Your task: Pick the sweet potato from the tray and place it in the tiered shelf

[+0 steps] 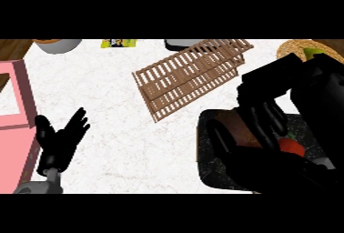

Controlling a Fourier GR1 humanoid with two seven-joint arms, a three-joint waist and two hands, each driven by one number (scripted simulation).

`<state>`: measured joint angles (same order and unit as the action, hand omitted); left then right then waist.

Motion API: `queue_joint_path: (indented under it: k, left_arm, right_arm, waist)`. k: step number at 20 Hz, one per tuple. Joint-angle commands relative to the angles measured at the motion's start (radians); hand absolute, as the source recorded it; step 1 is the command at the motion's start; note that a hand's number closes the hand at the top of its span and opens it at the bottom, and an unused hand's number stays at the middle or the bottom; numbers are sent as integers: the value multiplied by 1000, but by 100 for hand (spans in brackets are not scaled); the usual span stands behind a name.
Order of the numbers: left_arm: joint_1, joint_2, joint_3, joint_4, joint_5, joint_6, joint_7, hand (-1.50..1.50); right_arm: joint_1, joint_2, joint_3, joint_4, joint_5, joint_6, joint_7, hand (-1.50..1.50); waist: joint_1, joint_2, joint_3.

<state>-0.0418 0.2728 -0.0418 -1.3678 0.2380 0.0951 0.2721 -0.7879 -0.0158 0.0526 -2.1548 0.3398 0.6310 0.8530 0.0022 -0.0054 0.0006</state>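
Observation:
A dark speckled tray (204, 159) lies at the right of the counter. My right hand (269, 119) hangs low over it and hides most of it, fingers pointing down and bent. Between its thumb and fingers shows a brown patch, the sweet potato (239, 129), lying in the tray. I cannot tell whether the hand touches it. The tiered shelf (191, 77), made of brown wooden slats, stands left of and behind the tray. My left hand (59, 139) rests open at the lower left, fingers up, holding nothing.
A red round item (291, 145) lies in the tray beside my right hand. A pink board (17, 107) lines the left edge. Along the back are a grey bowl (60, 45), a yellow packet (119, 43), a dark object (178, 44) and a round woven mat (299, 48).

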Motion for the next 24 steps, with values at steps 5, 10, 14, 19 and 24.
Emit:
queue_joint_path:
  k: [5, 10, 14, 19, 24]
  left_arm:
    - [-8, 29, 34, 16, 26, -53, 23, 0]
    - [-16, -7, -1, -56, -10, 1, 87, 0]
    - [21, -30, 4, -19, -25, -11, 6, 0]
    - [-50, -51, 19, 74, -38, -11, -24, 0]
    - [-21, 8, 57, 50, -17, -71, -9, 0]
  right_arm:
    - [-343, -122, -239, 381, -42, -51, -26, 150]
    - [-460, -188, -245, 575, -32, -54, -85, 150]
    - [-517, -191, -208, 726, 9, -91, -175, 150]
    - [-472, -268, -182, 875, 52, -63, -405, 150]
    - [-505, -252, -138, 1004, 128, -151, -522, 150]
  waist:
    - [16, 8, -2]
    - [16, 7, -1]
    - [19, 8, -2]
    - [12, 12, -1]
    - [15, 9, -1]
